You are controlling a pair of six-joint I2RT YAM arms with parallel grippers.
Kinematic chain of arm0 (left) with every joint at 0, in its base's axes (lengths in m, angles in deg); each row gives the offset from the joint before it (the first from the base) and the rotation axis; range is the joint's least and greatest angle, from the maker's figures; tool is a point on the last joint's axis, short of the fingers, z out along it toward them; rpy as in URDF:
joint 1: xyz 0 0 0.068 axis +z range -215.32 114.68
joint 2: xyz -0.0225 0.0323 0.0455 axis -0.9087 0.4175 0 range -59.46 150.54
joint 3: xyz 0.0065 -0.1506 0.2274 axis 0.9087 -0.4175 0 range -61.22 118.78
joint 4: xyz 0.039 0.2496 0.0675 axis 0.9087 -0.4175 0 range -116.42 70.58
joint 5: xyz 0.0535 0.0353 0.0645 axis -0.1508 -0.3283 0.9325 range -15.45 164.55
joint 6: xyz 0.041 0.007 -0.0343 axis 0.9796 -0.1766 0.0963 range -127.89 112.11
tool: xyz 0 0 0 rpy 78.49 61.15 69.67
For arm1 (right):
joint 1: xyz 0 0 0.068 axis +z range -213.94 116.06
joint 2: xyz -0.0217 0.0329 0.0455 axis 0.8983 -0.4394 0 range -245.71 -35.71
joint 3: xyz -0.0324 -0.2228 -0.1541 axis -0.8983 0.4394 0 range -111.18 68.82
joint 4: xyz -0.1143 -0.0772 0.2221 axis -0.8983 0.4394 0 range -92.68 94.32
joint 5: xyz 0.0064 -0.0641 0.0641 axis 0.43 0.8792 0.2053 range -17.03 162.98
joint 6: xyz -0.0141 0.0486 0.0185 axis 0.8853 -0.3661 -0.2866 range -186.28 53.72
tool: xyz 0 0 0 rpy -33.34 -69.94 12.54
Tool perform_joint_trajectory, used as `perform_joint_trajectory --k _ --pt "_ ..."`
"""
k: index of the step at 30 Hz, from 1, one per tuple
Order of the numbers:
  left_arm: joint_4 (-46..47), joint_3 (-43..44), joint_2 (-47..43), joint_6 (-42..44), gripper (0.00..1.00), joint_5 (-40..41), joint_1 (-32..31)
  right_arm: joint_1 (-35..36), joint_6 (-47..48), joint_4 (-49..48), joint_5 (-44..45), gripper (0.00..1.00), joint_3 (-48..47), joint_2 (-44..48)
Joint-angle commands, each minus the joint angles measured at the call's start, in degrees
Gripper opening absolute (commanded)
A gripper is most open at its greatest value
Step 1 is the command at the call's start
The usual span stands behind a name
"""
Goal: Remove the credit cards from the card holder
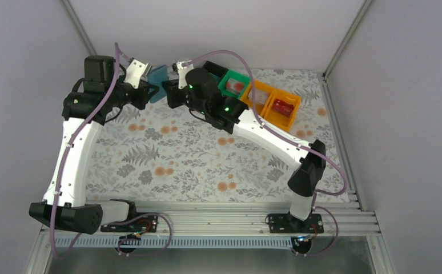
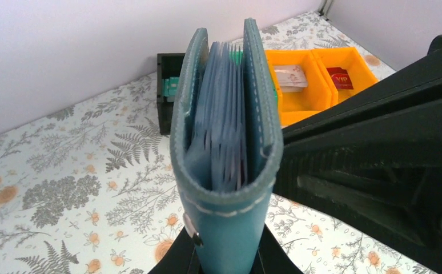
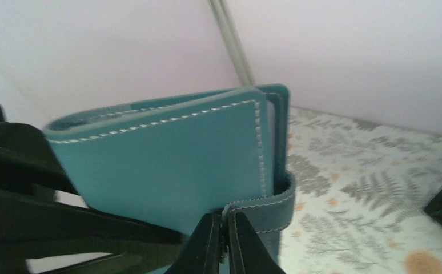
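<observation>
The blue-teal card holder is held in the air above the table's far left, between the two grippers. My left gripper is shut on its folded spine; its lighter blue inner pockets face the camera, nearly closed. My right gripper is shut on the holder's closing strap, beside the stitched cover. A teal card lies in the black bin, a pale card and a red card in the orange bins. No card shows clearly inside the holder.
A black bin, a green bin and two orange bins stand in a row at the back right of the floral cloth. White walls enclose the table.
</observation>
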Motion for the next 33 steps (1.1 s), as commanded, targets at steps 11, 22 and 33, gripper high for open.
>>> perform_joint_trajectory --k 11,22,33 --pt "0.3 -0.3 -2.8 3.2 0.02 -9.2 -0.6 -12.5 5.0 0.8 4.3 0.04 15.6 8.7" --pt "-2.7 0.2 -0.7 12.0 0.02 -22.5 -1.2 -17.8 22.0 -9.6 -38.5 0.64 33.7 28.0" --pt "-8.4 2.5 -1.8 21.7 0.02 -39.9 -2.6 -19.0 19.6 -9.8 -53.0 0.61 23.7 24.0"
